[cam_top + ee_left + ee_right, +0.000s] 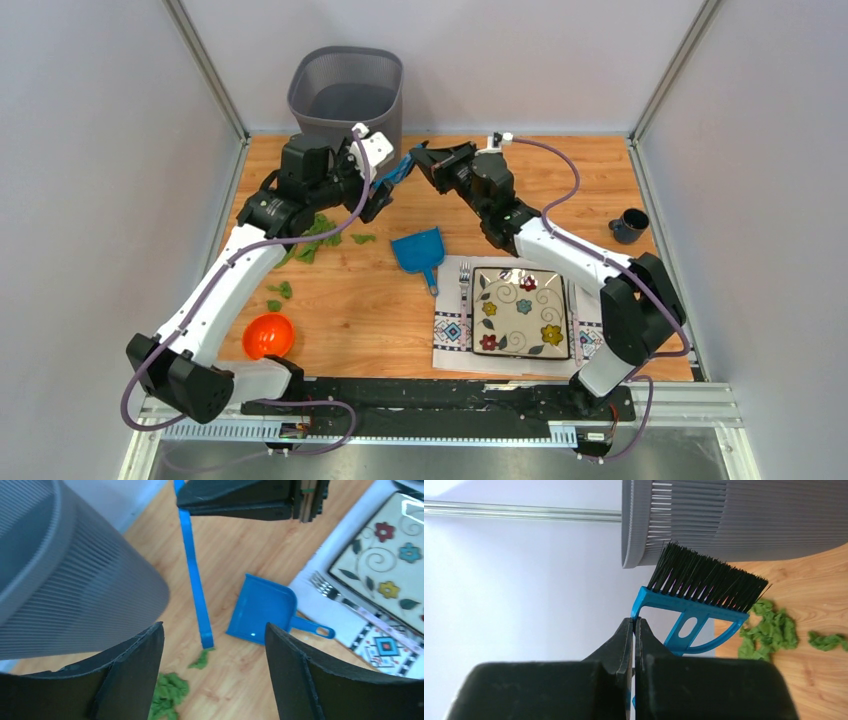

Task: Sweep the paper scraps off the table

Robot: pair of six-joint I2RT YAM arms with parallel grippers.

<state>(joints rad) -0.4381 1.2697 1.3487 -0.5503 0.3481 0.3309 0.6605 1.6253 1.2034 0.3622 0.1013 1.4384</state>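
Observation:
Green paper scraps [310, 238] lie in loose clusters on the left part of the table [350, 310], with a single bit [362, 238] nearer the blue dustpan [420, 250]. My right gripper [418, 160] is shut on the edge of a blue hand brush's head and holds it in the air beside the bin. The right wrist view shows its jaws [634, 626] pressed on the end of the head, black bristles [706, 577] upward and scraps [769, 630] beyond. My left gripper [378, 195] stands open and empty; in its wrist view the fingers [135, 672] frame the brush [194, 580], the dustpan [262, 610] and scraps [169, 691].
A grey mesh bin [345, 92] stands at the back, close to both grippers. An orange bowl [268, 335] sits at the front left. A placemat [450, 330] with a flowered plate [520, 312] and fork [463, 285] lies at the front right, a dark cup [630, 225] beyond.

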